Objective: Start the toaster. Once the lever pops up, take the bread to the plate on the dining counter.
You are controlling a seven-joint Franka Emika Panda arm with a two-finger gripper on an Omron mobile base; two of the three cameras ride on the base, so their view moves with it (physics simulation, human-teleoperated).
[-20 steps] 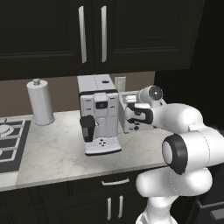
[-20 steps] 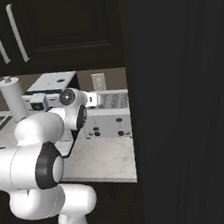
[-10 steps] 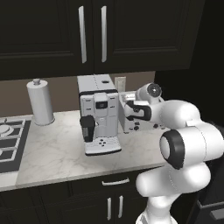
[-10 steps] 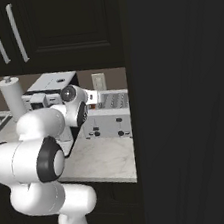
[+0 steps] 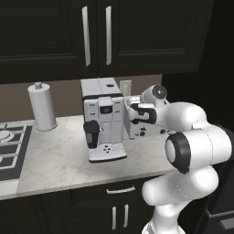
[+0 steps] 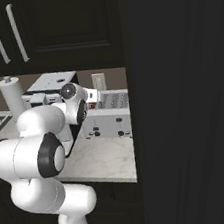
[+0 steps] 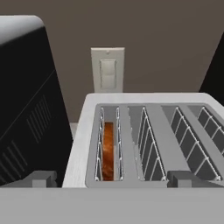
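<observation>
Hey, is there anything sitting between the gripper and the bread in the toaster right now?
Nothing visible does. In the hand view the open gripper hangs just above the toaster, fingertips straddling the leftmost slot where the bread sits low. The coffee machine stands beside it at the left of that view, not across the path.

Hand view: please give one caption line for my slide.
Open end effector above the toaster, bread in its leftmost slot.

The white arm rises from 5 o'clock in the left base view, elbow bent high, forearm reaching toward 10 o'clock. Its wrist is level, hand pointing forward and down. The pincer (image 7: 112, 178) stands wide open, its dark fingertips (image 7: 43, 178) far apart, gripping nothing.
</observation>
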